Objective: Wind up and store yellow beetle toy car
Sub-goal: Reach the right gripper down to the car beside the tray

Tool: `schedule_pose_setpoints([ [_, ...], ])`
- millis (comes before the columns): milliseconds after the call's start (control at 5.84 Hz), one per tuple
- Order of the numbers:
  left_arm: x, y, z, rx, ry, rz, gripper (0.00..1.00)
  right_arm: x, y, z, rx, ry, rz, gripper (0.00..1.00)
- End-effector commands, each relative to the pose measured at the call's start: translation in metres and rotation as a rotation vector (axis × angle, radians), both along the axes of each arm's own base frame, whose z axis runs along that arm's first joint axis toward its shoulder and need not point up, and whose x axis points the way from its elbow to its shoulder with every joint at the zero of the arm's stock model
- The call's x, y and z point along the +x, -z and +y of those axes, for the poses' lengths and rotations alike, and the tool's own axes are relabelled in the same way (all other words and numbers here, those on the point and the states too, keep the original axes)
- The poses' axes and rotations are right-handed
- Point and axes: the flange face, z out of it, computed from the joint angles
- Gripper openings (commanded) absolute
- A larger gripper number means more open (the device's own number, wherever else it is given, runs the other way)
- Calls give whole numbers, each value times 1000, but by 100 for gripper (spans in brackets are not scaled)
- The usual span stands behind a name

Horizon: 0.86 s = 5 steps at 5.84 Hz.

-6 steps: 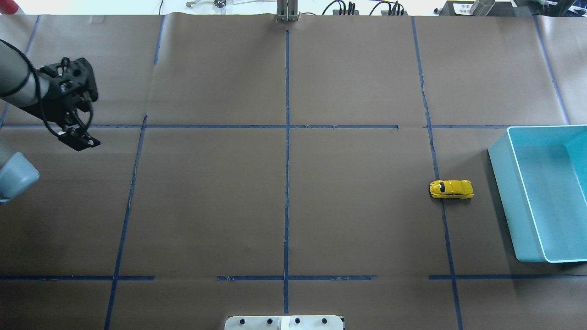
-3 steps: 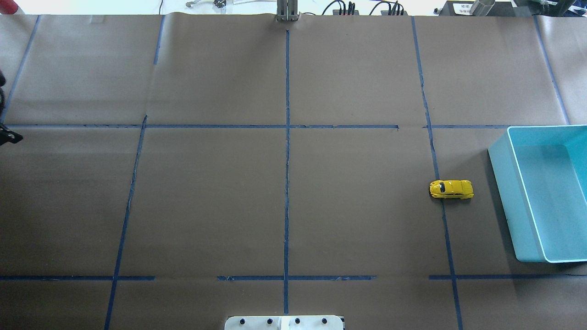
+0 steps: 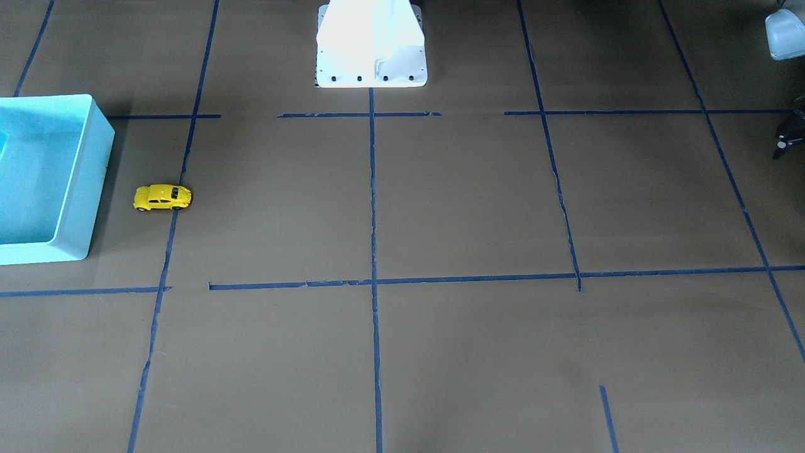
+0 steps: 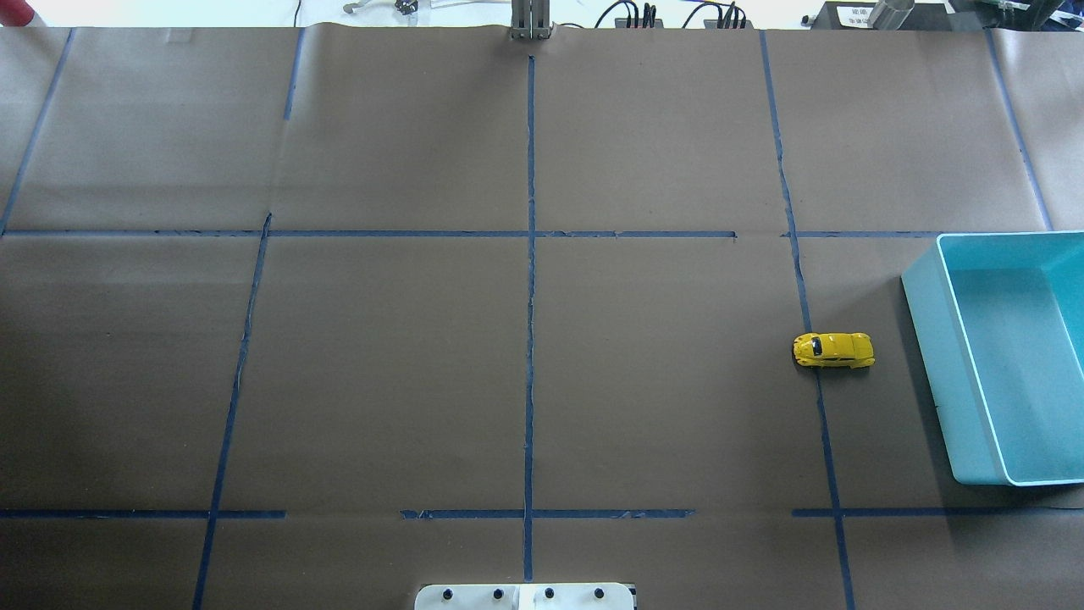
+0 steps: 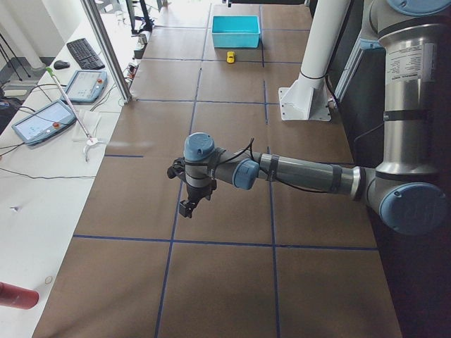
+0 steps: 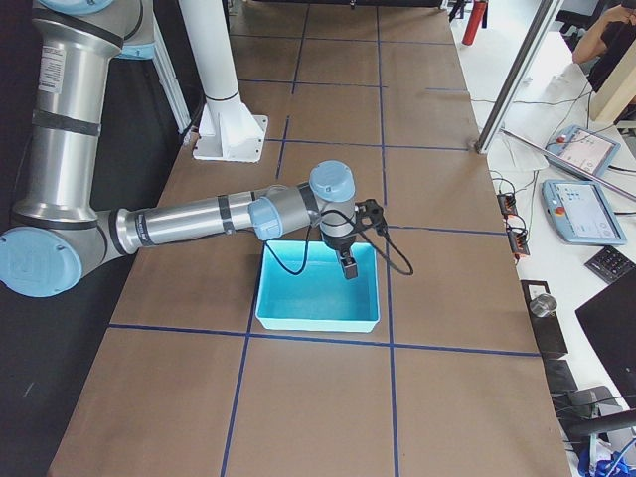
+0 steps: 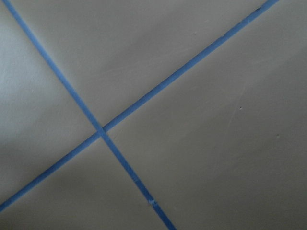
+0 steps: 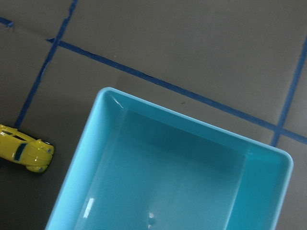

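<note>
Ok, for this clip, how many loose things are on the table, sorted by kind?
yellow toy car: 1
turquoise bin: 1
Total: 2

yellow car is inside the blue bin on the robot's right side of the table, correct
No. The yellow car is on the robot's right side of the table, but beside the blue bin, apart from its wall, not inside it. The overhead view shows this.
</note>
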Motion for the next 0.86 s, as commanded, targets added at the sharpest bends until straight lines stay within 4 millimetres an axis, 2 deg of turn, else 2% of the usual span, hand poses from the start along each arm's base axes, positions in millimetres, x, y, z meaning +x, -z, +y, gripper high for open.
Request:
schedule_pose_setpoints([
  [0, -31, -36, 29, -81, 63, -10, 100, -109, 43, -1, 101, 224, -23, 100],
  [171, -51, -43, 31, -126, 147, -6, 100, -136, 55, 4, 179, 273, 8, 100],
  [343, -79, -73, 41, -206, 234, 18, 100, -188, 67, 17, 315, 393, 71, 100],
  [514, -98, -98, 52, -296, 309, 76, 100, -224, 74, 36, 466, 524, 132, 100],
  [685, -109, -106, 53, -360, 383, 116, 100, -254, 84, 55, 619, 628, 196, 100],
])
